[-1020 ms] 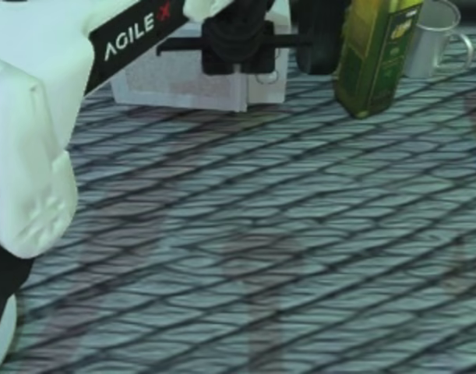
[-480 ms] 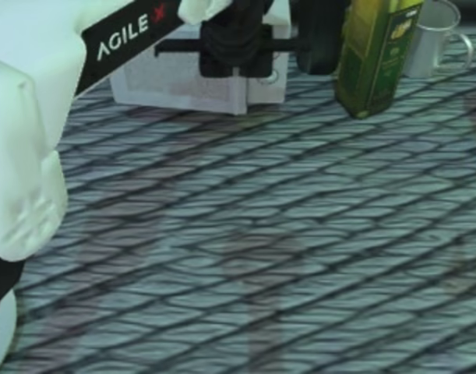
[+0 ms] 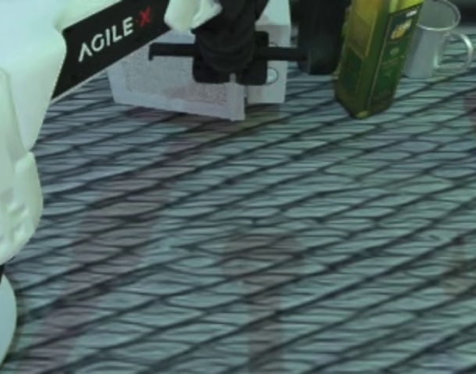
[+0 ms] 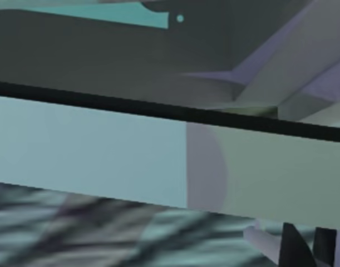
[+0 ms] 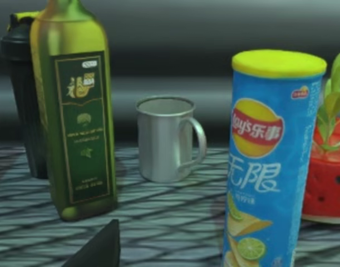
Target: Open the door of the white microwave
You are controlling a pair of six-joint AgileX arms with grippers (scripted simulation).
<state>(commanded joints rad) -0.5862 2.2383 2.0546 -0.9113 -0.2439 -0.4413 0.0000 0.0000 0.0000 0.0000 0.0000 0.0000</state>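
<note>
Left arm shifted leftward | left gripper [image 3: 226, 58] at door [image 3: 175, 86] edge | grip unclear

A tall green glass oil bottle [image 5: 75, 111] with a dark label is seen upright on the net-patterned worktop [image 3: 261, 234]. A black cylindrical shaker bottle [image 5: 25, 100] is placed just behind it. A plain silver metal mug [image 5: 167, 139] with a handle is set near the bottle. A blue crisp tube [image 5: 267, 161] with a yellow lid is shown upright, and a red watermelon-shaped pot [image 5: 325, 178] with green leaves is partly hidden behind it.
</note>
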